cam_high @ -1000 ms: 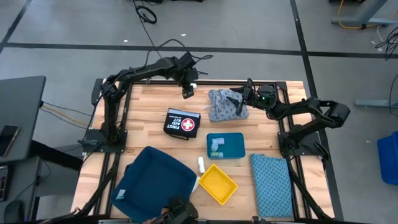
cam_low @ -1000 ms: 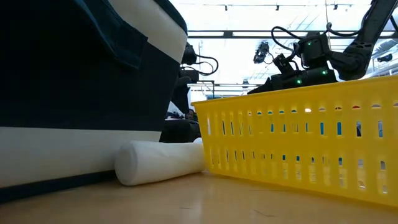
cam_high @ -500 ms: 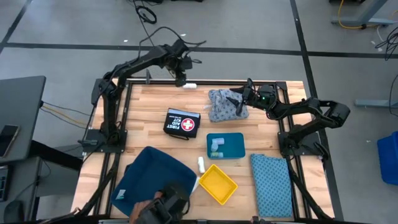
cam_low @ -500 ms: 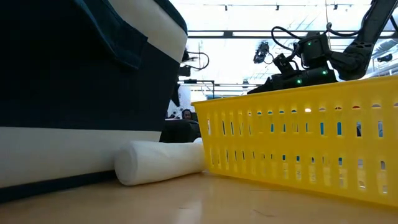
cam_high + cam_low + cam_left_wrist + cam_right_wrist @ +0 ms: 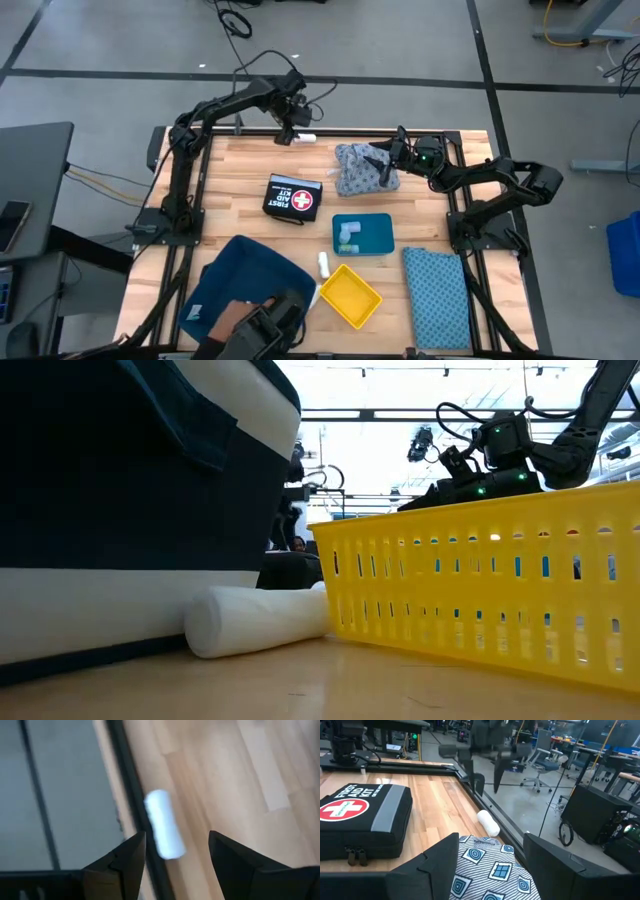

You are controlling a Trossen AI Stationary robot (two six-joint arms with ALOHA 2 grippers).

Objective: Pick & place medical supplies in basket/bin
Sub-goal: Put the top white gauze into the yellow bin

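Where wood planks end, a smooth white roll lies.

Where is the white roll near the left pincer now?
In the high view, the white roll lies at the table's far edge, just beside the open left pincer.

Bright even light; left wrist view motion-blurred, low view backlit.

bare wood left of first-aid kit, cluttered centre
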